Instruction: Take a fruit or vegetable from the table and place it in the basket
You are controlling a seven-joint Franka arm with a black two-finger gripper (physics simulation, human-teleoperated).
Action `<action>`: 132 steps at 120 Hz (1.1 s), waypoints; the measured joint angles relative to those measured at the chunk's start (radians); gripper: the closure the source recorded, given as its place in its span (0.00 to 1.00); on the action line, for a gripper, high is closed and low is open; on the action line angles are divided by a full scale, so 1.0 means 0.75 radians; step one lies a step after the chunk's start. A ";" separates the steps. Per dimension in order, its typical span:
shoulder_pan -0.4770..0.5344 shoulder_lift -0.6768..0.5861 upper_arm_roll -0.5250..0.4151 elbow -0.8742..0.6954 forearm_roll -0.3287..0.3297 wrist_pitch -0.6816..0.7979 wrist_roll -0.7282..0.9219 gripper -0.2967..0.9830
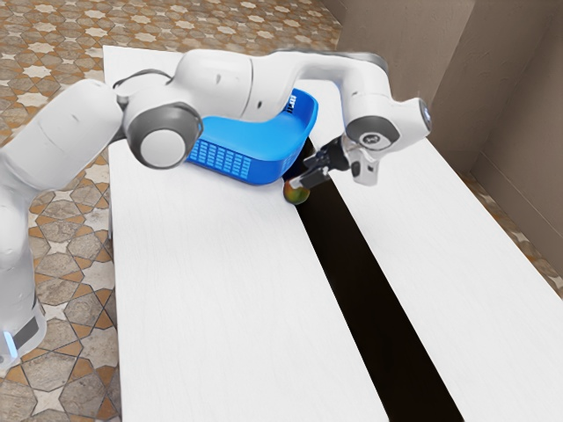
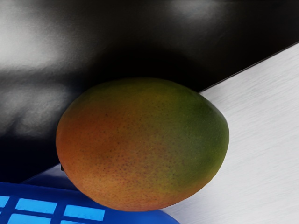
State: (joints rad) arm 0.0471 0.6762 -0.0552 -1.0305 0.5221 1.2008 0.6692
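In the exterior view, the light is bright and looks like it comes from above. The bench [image 1: 202,308] glows white. The arm [image 1: 211,75] is white on top and gray underneath. The wall [image 1: 519,97], at two o'clock, is a dull brown.

In the wrist view, it is darker. The black strip [image 2: 261,28] has a milky shine at ten o'clock from the mango [image 2: 142,144] and a smaller one near half past twelve. Deep dark hugs the mango at twelve o'clock. The basket [image 2: 56,190], at seven o'clock, has bright blue patches in a dark blue side.
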 joint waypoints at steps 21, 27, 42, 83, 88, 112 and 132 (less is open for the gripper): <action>0.005 0.008 0.000 -0.038 -0.005 0.000 0.029 0.23; 0.007 0.009 0.000 -0.049 -0.009 0.000 0.035 0.23; 0.012 0.009 -0.002 -0.059 -0.016 0.000 0.046 0.23; 0.022 0.008 0.003 -0.087 -0.031 -0.004 0.057 0.23; 0.031 0.008 0.004 -0.099 -0.029 -0.004 0.058 0.23; 0.049 0.008 0.004 -0.132 -0.027 -0.003 0.060 0.23; 0.050 0.010 0.003 -0.132 -0.031 0.008 0.061 0.23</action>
State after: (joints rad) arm 0.0849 0.6834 -0.0532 -1.1295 0.4991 1.2068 0.7147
